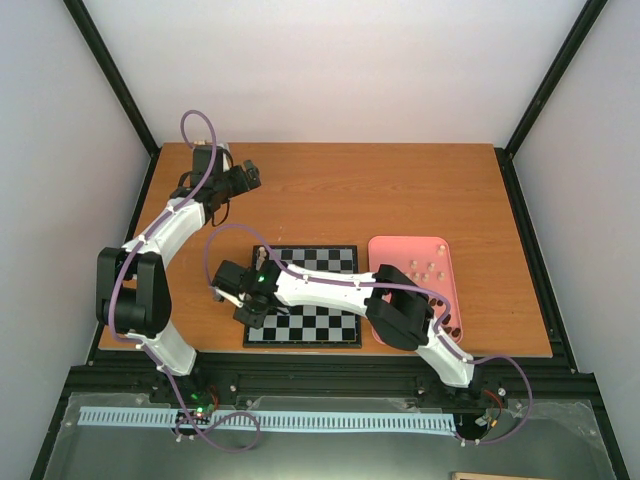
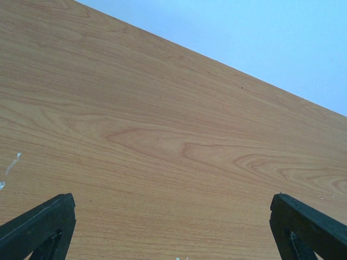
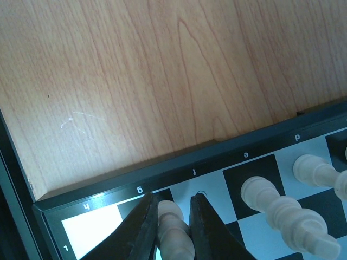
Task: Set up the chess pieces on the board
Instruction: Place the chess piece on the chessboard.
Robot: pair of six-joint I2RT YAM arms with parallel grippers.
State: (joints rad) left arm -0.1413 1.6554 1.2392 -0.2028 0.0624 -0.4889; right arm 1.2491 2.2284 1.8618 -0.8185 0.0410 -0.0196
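The board (image 1: 300, 343) lies at the table's near middle. My right gripper (image 1: 250, 300) is at its left edge. In the right wrist view it (image 3: 173, 200) is shut on a pale cream chess piece (image 3: 174, 230) at the g1 square, by the black border (image 3: 195, 172). Two more cream pieces stand on e1 (image 3: 267, 196) and d1 (image 3: 312, 168). Several cream pieces (image 1: 425, 268) lie in the pink tray (image 1: 410, 240). My left gripper (image 1: 245, 178) is open and empty over bare wood at the far left (image 2: 173, 227).
The pink tray sits right of the board, partly under the right arm's elbow (image 1: 400, 315). Small dark shapes (image 1: 449, 324) show at the tray's near right edge. The table's near edge (image 3: 21, 162) runs close to the board's corner.
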